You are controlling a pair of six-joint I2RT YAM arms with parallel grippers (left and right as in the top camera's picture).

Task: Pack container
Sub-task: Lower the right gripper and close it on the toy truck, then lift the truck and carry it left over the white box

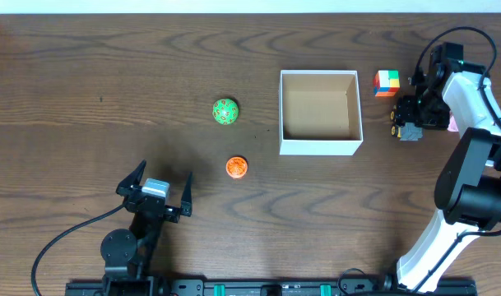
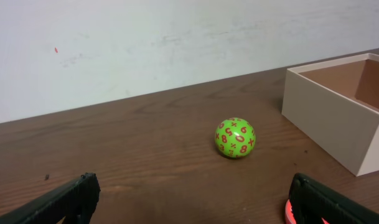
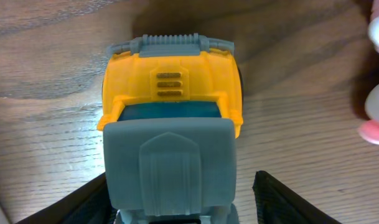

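Nearest the robot's base, the left tool hovers high over the brown desk with its fingers spread wide and nothing between them; just beyond it and to its right lies a small orange ball; farther on sits a green ball printed with red numerals, which the left wrist view shows alone on the wood; right of both balls, apart from them, stands the container, a square shallow box with white outer walls and a plain brown inside, upright, open-topped and holding nothing; right of the box, the right tool is down over a yellow and grey toy truck, its fingers released and straddling the truck's grey rear, a gap showing on one side; farthest back, just beside the box's far right corner, rests a multicoloured cube.
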